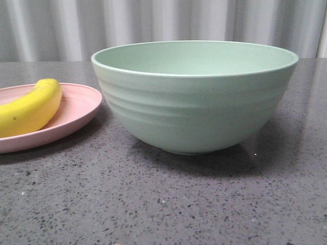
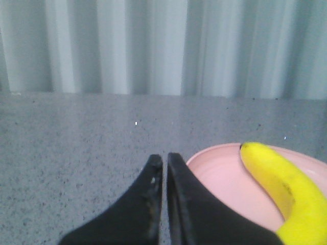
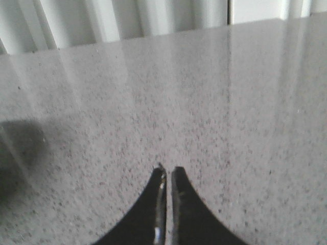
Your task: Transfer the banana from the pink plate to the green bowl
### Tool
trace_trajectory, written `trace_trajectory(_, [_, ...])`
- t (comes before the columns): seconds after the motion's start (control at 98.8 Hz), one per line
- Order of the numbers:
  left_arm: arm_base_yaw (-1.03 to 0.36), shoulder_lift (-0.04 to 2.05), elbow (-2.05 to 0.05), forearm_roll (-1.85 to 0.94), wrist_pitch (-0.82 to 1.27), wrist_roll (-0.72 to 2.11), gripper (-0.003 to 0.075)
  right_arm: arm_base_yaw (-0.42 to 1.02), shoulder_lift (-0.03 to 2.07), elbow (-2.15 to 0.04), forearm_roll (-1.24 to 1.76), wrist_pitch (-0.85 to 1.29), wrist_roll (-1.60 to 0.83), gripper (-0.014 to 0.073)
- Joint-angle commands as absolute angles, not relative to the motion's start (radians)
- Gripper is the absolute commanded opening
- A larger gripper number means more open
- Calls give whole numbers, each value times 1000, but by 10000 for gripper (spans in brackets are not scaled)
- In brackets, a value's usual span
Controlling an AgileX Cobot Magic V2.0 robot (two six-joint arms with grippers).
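Both grippers hold nothing, fingers pressed together: the left gripper (image 2: 165, 158) just beside the plate (image 1: 76, 115), the right gripper (image 3: 167, 171) over bare worktop (image 1: 204, 204). At the left edge, the banana (image 1: 30, 109) lies on the plate, long axis slanting away toward the bowl (image 1: 194, 102) mid-worktop.

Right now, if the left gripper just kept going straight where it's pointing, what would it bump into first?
Probably nothing soon. The left gripper, fingers together, points across bare table toward the curtain. The pink plate and banana lie off to one side of that line, though depth is hard to judge.
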State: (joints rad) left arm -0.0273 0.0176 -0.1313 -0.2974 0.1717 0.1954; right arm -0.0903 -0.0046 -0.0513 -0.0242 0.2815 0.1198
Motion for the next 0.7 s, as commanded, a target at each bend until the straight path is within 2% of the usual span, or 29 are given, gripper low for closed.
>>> trace_trajectory(0.0, [-26,87,-215,-311,121,191,-20,-96,46,-138,-21,220,116,-71])
trace_trajectory(0.294, [-26,276,-293,-313,79,191,-20,-96,275,-386,26,392,116,-53])
trace_trajectory(0.466, [-26,339,-293,-313,53,191,-10,-96,365,-458,66,389,116,-53])
trace_trajectory(0.537, [-26,347,-293,-313,44,191,57,-96,382,-458,64,389,116,-53])
trace_trajectory(0.688, [-26,352,-293,-315,0,191,365,-96,394,-458,64,371,116,-53])
